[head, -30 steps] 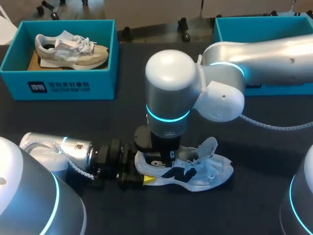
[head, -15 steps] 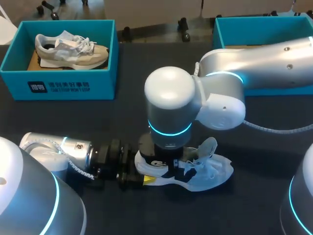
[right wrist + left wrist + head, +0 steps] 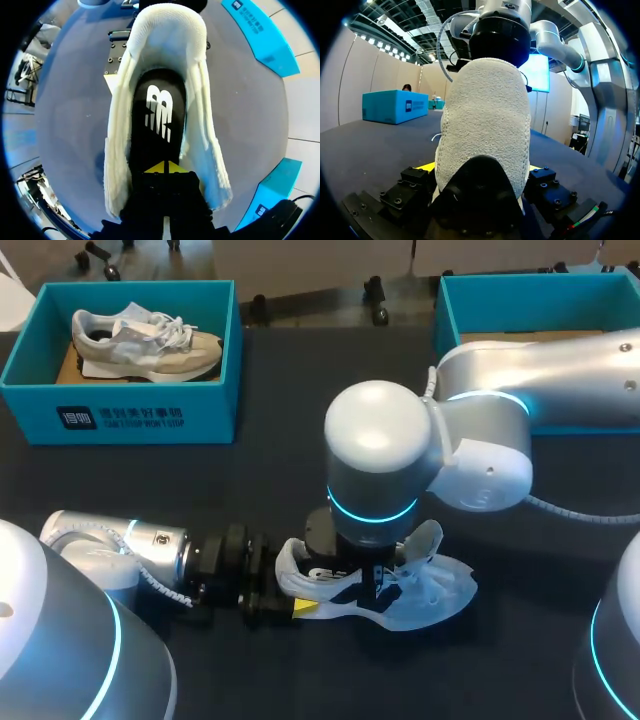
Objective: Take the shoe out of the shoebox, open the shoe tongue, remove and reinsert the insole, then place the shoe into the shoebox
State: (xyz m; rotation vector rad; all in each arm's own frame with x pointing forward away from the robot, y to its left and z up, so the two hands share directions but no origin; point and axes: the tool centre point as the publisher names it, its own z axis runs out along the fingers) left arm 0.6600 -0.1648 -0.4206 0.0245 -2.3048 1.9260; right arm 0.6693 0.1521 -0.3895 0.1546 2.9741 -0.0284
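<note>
Down at six o'clock on the dark surface (image 3: 250, 490) lies the white shoe (image 3: 435, 595), toe toward three o'clock, heel toward nine. The left pincer (image 3: 480, 167) clamps the heel from both sides; only slivers of its yellow tips show past the knit. The right arm (image 3: 560, 370) enters from three o'clock, its wrist covering the shoe's middle. The right pincer (image 3: 164, 168) has its tips pressed together on the black insole (image 3: 157, 115); whether any insole is pinched I cannot tell. At eleven o'clock a teal shoebox (image 3: 30, 370) holds a beige shoe (image 3: 150, 340); at one o'clock another teal box (image 3: 450, 300) is half hidden by that arm.
</note>
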